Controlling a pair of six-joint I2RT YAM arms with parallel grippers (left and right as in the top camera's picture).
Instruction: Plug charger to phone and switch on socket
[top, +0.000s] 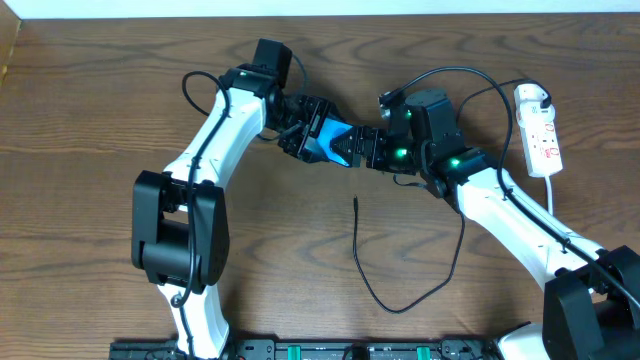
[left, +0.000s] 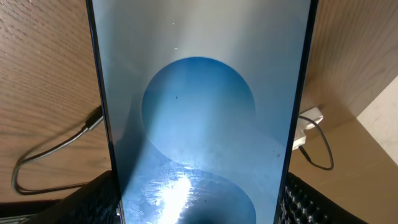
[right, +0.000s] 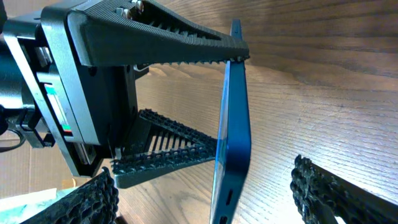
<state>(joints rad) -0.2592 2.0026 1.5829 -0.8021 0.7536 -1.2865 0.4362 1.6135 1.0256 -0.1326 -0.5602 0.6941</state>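
Hiding most of the phone (top: 335, 138) overhead, the left tool (right: 228, 102) pinches it while the right tool (top: 363, 149) sits spread.

The surface (top: 100, 150) is mid-brown wood with wavy, darker grain. From overhead the phone (top: 330, 137) shows bright blue-teal. Close up, its screen is pale grey with a blue disc and brighter blue below, inside a dark frame. The jaws are black, ridged with rows of fine teeth. The left arm (top: 225, 120) and right arm (top: 510, 210) are white with black joints and small green lights. The charger (top: 358, 250) cable is black. The socket (top: 541, 130), far right, is white with red marks.
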